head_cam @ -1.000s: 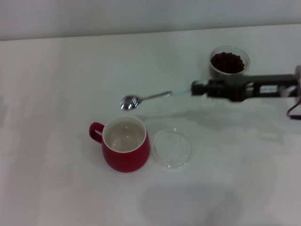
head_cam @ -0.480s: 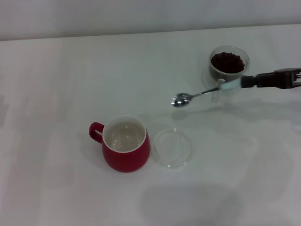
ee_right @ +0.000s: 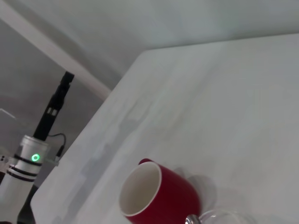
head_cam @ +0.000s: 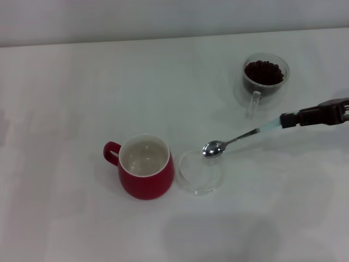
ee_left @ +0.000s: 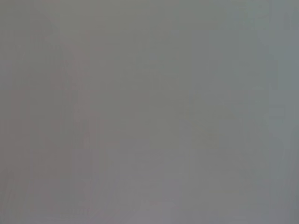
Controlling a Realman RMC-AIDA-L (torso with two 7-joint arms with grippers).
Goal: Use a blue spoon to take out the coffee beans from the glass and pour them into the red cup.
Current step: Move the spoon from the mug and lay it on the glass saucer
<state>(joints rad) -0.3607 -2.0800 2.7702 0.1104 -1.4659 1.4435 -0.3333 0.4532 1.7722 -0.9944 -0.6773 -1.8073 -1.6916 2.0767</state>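
Right now the right end effector [head_cam: 284, 120] comes in from the right edge of the head view and pinches the pale end of one blue spoon [head_cam: 235, 140]. Its shiny bowl hangs over the far rim of one flat clear saucer [head_cam: 200, 172], and looks empty. The saucer sits on the white desk [head_cam: 82, 87], just beside one red cup [head_cam: 144, 168]. The cup stands upright with its handle pointing to the robot's left, and its white inside looks bare. Farther back and to the right stands one glass [head_cam: 264, 76], well apart from the cup. It holds a dark heap of coffee beans [head_cam: 264, 71], too many to count. In the right wrist view the red cup [ee_right: 159, 196] shows close by. The left end effector is seen at the left edge of that view.
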